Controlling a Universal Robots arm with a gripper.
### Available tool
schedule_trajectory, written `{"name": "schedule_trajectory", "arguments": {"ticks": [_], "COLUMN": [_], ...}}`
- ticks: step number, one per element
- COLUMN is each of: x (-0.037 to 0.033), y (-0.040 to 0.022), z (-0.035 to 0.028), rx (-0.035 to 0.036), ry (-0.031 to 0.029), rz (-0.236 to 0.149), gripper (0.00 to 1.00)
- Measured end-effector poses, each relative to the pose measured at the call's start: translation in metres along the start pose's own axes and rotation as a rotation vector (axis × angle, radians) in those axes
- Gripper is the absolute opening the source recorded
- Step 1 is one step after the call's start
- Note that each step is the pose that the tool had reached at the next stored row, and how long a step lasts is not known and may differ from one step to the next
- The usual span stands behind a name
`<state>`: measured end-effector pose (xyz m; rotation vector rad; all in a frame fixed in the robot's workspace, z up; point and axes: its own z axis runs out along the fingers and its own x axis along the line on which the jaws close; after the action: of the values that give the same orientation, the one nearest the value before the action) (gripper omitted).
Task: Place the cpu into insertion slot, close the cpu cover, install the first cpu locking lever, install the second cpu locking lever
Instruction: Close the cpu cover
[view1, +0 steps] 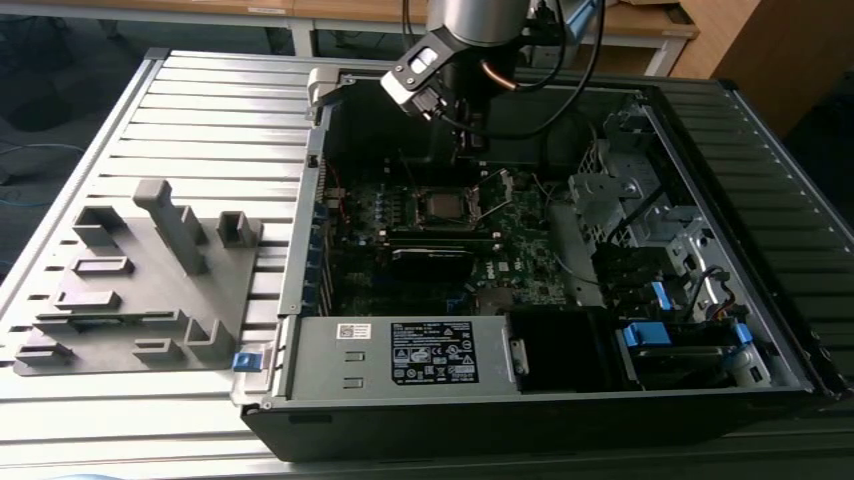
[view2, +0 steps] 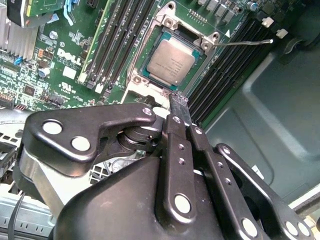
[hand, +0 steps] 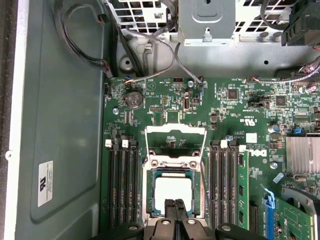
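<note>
Cpu (hand: 173, 190) sits in socket (hand: 149, 164) beneath the end effector (hand: 175, 203), fingers pressed together, empty.

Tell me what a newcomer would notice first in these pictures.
The open computer case lies on a slatted table in the exterior view, with the arm reaching into it. In the first wrist view the cpu lies in its socket, the cpu cover stands swung open, and the shut tool hangs by the chip's edge. A grey fixture tray sits on the exterior view's left.
</note>
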<state>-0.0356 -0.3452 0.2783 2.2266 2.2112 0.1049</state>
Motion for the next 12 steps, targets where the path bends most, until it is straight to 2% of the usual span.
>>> {"name": "schedule_trajectory", "arguments": {"ticks": [5,12], "x": [0.0002,0.0007], "y": [0.0057,0.0189], "z": [0.0003,0.001], "rx": [0.0,0.0], "ry": [0.0,0.0001], "rz": [0.0,0.0], "gripper": [0.11,0.11]}}
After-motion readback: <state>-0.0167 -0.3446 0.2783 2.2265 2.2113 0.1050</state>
